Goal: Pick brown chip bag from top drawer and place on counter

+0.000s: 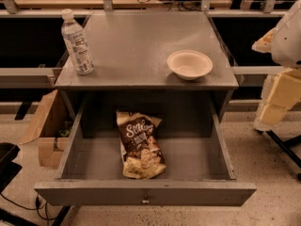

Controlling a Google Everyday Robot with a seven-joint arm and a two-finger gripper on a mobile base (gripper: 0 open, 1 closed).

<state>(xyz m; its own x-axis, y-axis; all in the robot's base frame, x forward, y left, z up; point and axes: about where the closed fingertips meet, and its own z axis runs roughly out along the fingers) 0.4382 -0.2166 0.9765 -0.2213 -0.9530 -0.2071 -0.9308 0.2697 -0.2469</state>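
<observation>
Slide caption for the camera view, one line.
Open top drawer holds brown chip bag; water bottle and bowl on counter; gripper at right edge.

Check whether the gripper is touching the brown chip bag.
Apart. Camera view: gripper at the right edge, beside the counter; brown chip bag lies in the top drawer.

chip bag (138, 142) in top drawer (94, 192), bottle (77, 44) left, bowl (189, 64) right on counter (136, 41), pincer (265, 40) right

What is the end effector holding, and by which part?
Nothing seen held: the end effector is at the right edge, beside the counter, while the brown chip bag lies in the top drawer.
</observation>
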